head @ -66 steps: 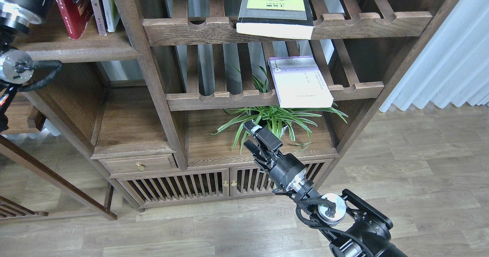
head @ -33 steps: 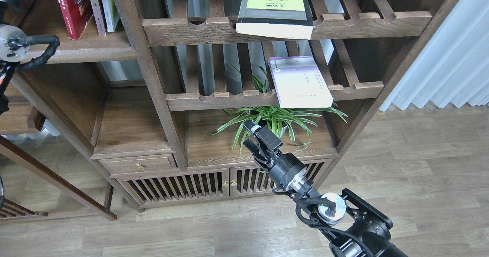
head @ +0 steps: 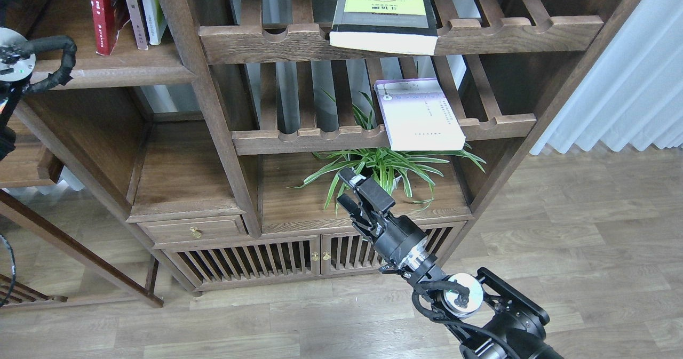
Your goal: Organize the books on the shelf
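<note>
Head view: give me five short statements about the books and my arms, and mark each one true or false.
1. The black book with the yellow-green cover lies flat on the upper slatted rack. True.
2. The pale lavender book stands upright among other books. False: it lies flat on the lower slatted rack, its front edge past the rail.
3. The red book stands on the plank shelf at upper left. True.
4. The right gripper holds a book. False: its fingers hold nothing, and it sits in front of the green plant.
5. The left gripper grips the red book. False: only part of the left arm shows at the left edge; its gripper is out of view.
</note>
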`<state>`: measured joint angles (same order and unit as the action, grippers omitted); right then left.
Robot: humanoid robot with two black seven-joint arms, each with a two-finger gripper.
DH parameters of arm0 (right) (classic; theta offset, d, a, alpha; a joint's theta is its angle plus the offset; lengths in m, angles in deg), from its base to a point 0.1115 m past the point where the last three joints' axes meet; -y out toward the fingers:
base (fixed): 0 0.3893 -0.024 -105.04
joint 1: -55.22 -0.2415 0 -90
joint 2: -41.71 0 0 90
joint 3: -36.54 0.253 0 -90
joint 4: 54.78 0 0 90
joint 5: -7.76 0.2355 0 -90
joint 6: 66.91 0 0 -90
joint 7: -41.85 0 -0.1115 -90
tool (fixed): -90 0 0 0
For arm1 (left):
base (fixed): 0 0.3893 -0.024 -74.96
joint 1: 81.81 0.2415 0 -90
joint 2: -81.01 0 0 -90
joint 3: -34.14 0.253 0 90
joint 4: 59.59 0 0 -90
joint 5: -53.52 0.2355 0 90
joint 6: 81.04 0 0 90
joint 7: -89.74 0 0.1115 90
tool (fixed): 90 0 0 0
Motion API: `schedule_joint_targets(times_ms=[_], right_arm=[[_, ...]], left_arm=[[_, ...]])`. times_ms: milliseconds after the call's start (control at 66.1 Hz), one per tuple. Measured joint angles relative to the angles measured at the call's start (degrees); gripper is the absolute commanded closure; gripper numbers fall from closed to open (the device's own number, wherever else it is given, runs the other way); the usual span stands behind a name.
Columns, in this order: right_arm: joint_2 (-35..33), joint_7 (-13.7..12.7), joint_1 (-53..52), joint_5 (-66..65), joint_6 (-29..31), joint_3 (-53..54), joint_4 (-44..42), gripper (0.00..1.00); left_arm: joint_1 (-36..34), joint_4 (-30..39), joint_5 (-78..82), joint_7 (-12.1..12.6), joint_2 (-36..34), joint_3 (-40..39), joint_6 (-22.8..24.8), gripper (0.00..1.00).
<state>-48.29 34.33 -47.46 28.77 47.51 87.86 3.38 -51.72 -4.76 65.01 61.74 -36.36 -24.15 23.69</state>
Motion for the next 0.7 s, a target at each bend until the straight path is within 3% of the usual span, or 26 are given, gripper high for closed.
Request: schedule_joint_targets(times_ms=[121,212,257,378,484,696], right_arm=[[0.0,0.02,-0.05,0.0,0.01,0.13,0.35,0.01],[0.0,0.03,-0.07,0.0,0.02,0.8,1.33,0.01],[0.0,0.04,-0.07,0.01,0.03,0.99,1.63,0.01],[0.0,0.05,-0.07,0.06,0.03,1.13,1.9,0.01],[0.0,0.05,-0.07,0.06,0.03,1.15,1.93,0.01],[0.0,0.05,-0.04,0.05,0.11,1.46,2.18,0.01]], left_arm=[[3.0,4.72,-1.54,0.0,0.05,-3.8,3.86,0.42],[5.5,8.77,-2.68,0.0,0.05,-6.85,5.72,0.18],[6.18,10.18,-3.0,0.0,0.05,-7.8,6.27,0.13],[6.98,14.43,-3.28,0.0,-0.31,-9.87,7.77,0.11],[7.07,17.14,-3.3,0.13,-0.46,-11.3,8.73,0.01],[8.49,20.16,-3.46,1.23,-0.25,-12.38,12.96,0.0]])
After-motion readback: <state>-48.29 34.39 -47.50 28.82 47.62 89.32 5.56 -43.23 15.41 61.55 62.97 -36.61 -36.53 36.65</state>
